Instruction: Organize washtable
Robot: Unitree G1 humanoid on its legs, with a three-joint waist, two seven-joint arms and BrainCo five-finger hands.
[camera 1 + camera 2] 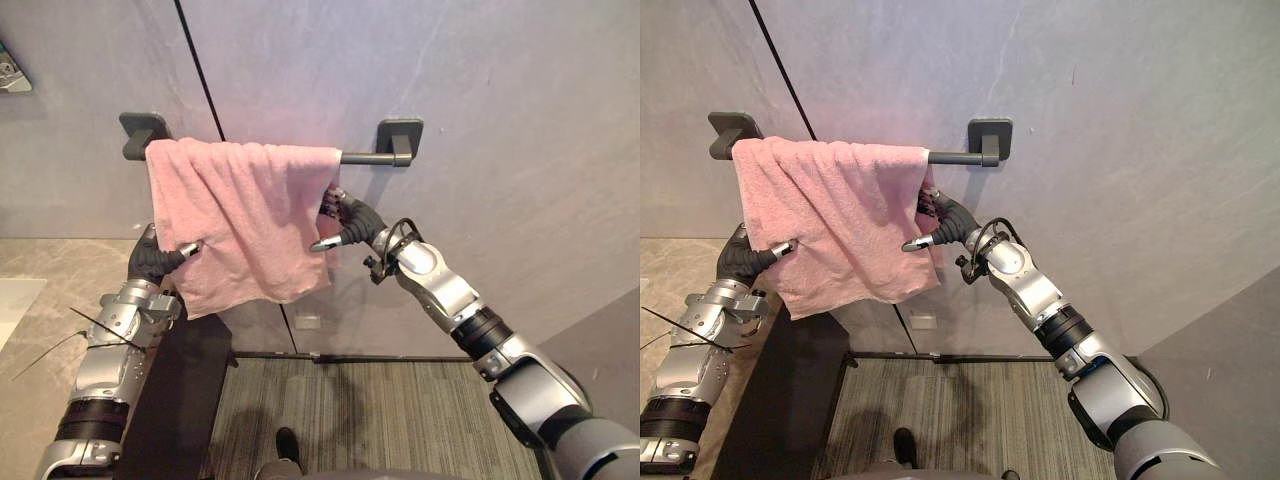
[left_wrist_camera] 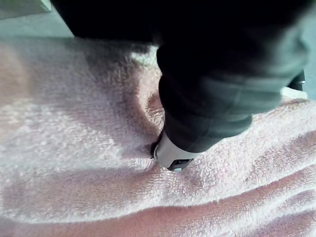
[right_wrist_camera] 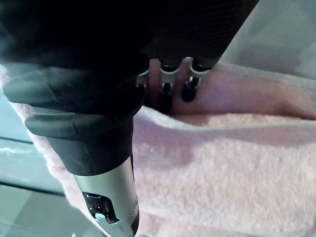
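Observation:
A pink towel (image 1: pixel 245 220) hangs crumpled over a dark towel bar (image 1: pixel 375 157) on the grey wall. My left hand (image 1: pixel 150 258) is at the towel's lower left edge. Its thumb (image 2: pixel 173 158) presses a dent into the front of the cloth, and its fingers are hidden behind the towel. My right hand (image 1: pixel 355 222) is open around the towel's right edge just below the bar. Its fingers (image 3: pixel 165 91) are tucked behind the cloth and its thumb (image 3: pixel 106 197) lies across the front. The towel's bottom hem hangs slanted, lower on the left.
A marble counter (image 1: pixel 40 300) with a dark side panel (image 1: pixel 180 400) stands at the lower left under my left arm. Striped carpet (image 1: pixel 400 420) lies below, with a person's shoe (image 1: pixel 288 445) on it. A small wall outlet (image 1: pixel 308 322) sits under the towel.

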